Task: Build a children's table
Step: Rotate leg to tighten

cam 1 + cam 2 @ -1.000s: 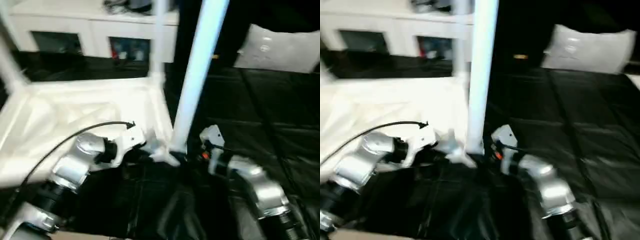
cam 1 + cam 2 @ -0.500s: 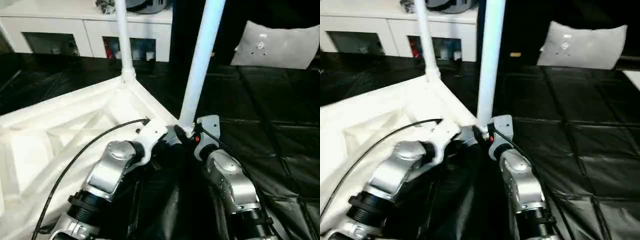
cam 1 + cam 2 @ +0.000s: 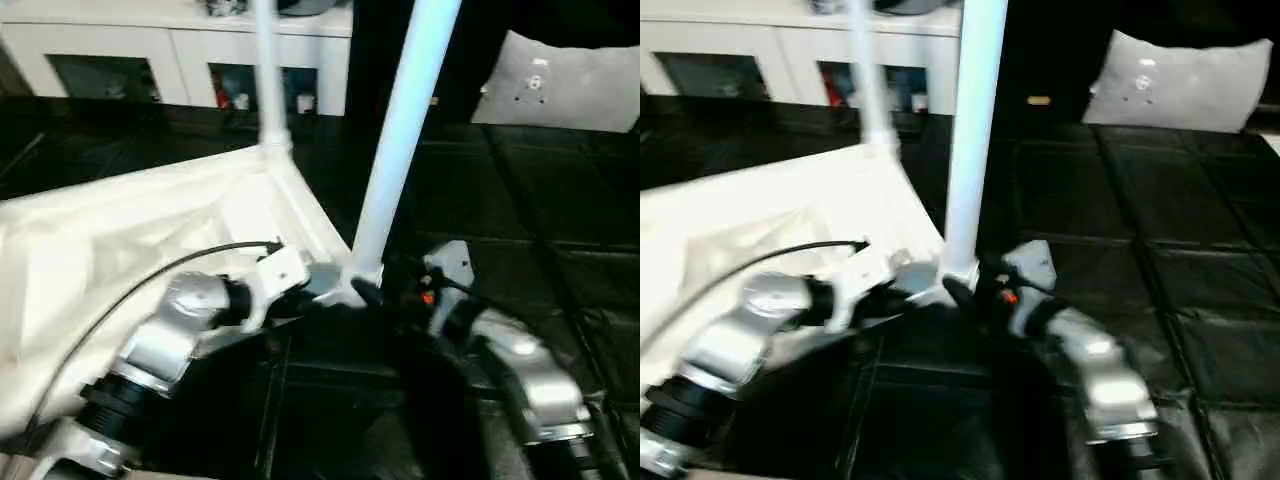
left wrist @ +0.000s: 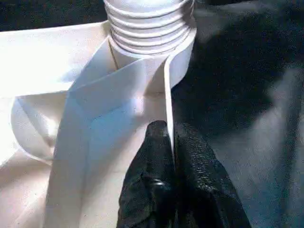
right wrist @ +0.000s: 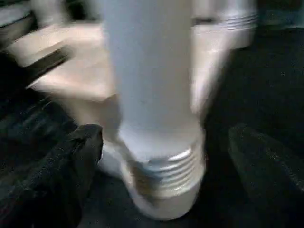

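Left hand [image 4: 170, 142] pinched the white upturned table's [image 3: 150, 230] rim, right hand [image 5: 164, 156] spread around a threaded leg [image 3: 400, 150]

- A white cabinet [image 3: 180, 45] with glass doors runs along the upper left of the frame, small coloured items behind the panes.
- Black quilted floor covering [image 3: 520, 200] fills the right and bottom.
- A grey-white pillow [image 3: 560, 85] lies upper right.

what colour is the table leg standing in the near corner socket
White, like the tabletop; the leg shows best in the left eye view.
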Motion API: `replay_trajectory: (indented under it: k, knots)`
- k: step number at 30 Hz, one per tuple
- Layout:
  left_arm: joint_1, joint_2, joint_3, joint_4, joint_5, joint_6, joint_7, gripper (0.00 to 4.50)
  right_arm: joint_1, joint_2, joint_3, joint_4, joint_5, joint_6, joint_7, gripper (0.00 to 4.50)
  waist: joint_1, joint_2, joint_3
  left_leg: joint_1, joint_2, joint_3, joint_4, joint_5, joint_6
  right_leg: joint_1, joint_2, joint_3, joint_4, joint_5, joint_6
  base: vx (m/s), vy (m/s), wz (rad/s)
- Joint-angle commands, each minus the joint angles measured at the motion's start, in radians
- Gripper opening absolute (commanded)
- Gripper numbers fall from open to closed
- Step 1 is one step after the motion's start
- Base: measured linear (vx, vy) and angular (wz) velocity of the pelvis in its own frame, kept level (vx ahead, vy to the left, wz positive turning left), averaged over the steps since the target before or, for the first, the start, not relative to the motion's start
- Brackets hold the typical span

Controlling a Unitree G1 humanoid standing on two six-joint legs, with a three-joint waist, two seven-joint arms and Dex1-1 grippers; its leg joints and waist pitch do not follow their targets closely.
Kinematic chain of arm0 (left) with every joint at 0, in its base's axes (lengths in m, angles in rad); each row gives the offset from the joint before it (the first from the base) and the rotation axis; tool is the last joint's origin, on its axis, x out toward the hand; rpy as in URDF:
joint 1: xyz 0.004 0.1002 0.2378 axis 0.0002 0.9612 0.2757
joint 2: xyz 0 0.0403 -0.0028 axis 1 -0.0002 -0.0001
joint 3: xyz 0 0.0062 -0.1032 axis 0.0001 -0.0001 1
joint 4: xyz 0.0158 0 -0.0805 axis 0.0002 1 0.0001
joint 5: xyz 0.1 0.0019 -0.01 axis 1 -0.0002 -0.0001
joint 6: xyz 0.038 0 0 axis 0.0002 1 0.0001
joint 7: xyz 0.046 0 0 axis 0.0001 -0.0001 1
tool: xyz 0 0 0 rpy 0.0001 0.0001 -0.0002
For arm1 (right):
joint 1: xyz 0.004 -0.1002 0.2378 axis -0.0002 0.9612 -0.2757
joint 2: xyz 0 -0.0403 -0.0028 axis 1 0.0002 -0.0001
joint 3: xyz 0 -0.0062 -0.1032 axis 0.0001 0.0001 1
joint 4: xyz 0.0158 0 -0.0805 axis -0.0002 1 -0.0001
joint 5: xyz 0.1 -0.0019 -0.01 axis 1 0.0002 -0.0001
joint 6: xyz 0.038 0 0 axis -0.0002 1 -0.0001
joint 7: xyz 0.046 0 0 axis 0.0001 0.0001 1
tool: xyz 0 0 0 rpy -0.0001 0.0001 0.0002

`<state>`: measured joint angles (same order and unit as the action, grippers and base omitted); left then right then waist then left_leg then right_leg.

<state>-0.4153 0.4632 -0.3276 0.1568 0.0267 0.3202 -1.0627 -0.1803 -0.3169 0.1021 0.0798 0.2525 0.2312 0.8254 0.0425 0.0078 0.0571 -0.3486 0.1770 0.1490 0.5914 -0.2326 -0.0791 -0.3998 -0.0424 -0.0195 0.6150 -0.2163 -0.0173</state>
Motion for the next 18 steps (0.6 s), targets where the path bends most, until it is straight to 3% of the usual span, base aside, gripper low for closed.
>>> replay_trajectory:
  k: [1,7,12,18]
  knots:
    - [-0.027,0.026,-0.039,0.027,-0.016,-0.046,-0.109,0.0,-0.024,-0.05,0.01,-0.006,0.018,0.008,0.104,4.49,0.001,-0.001,-0.057,-0.004,0.042,-0.001,-0.06,-0.008,0.102,0.068,-0.08,0.043,-0.055,0.089,-0.261,0.0,0.0,0.0]
    - [-0.076,0.077,-0.071,0.085,-0.043,-0.135,-0.263,0.0,-0.083,-0.139,0.068,0.028,-0.01,-0.038,0.252,4.49,0.01,-0.003,-0.058,-0.002,0.043,0.002,-0.057,-0.005,0.106,0.064,-0.085,0.042,-0.054,0.055,-0.273,0.0,0.0,0.0]
    - [-0.114,0.089,-0.109,0.126,-0.024,-0.21,-0.336,0.0,-0.128,-0.158,0.125,0.067,-0.026,-0.075,0.346,4.49,0.021,-0.001,-0.062,0.0,0.044,0.003,-0.054,0.012,0.107,0.062,-0.083,0.039,-0.045,0.108,-0.291,0.0,0.0,0.0]
    - [-0.136,0.081,-0.13,0.148,-0.03,-0.246,-0.393,0.0,-0.181,-0.152,0.163,0.118,-0.012,-0.063,0.428,4.0,0.03,-0.003,-0.064,0.002,0.048,0.005,-0.053,-0.006,0.104,0.062,-0.088,0.034,-0.044,0.086,-0.3,0.0,0.0,0.0]
